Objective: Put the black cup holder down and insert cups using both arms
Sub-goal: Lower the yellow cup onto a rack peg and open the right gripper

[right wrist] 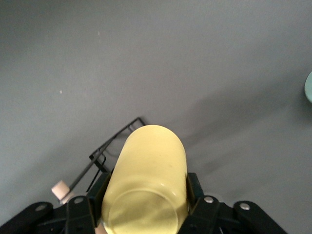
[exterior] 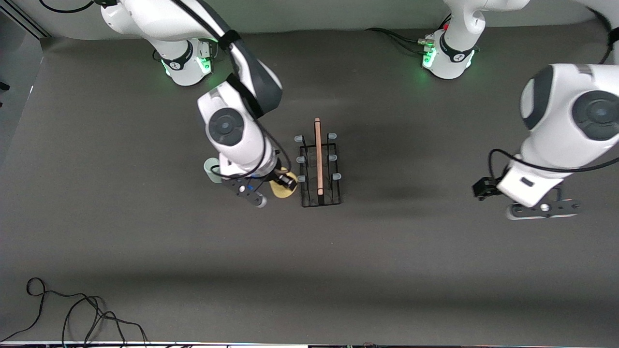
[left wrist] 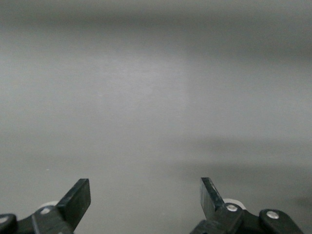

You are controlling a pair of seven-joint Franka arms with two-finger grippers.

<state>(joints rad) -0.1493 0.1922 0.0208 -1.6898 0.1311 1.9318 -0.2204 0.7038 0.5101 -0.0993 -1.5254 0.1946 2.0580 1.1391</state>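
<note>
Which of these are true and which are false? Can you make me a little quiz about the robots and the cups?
1. The right gripper is holding the yellow cup. True.
2. The left gripper is holding a cup too. False: it is open and holds nothing, over bare table toward the left arm's end, where that arm is moving.
3. The black cup holder stands on the table with its wooden handle on top. True.
4. A cup already hangs on every peg of the holder. False: none of the pegs carries a cup.
5. The pale green cup sits beside the right arm. True.
</note>
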